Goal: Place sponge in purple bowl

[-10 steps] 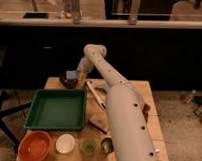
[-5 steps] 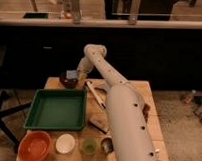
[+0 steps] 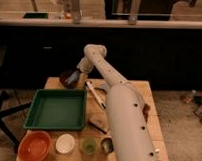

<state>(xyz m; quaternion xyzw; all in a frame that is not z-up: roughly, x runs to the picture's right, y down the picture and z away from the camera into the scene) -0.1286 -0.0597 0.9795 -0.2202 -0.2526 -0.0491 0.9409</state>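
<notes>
Little changed since half a second ago, hand [image 3: 76, 78] held over purple bowl [image 3: 68, 78] at tabletop's [image 3: 139, 94] far corner, grip state impossible to tell, pale sponge [image 3: 70, 79] just beneath hand, inside bowl, green tray [image 3: 57, 109] nearer.

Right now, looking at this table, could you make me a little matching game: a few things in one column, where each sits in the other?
Things:
1. purple bowl
2. orange bowl
3. green tray
4. gripper

Places:
A. near left corner
B. far left corner of the table
C. at the purple bowl
D. left half, mid-table

Pairs: 1-B, 2-A, 3-D, 4-C
</notes>
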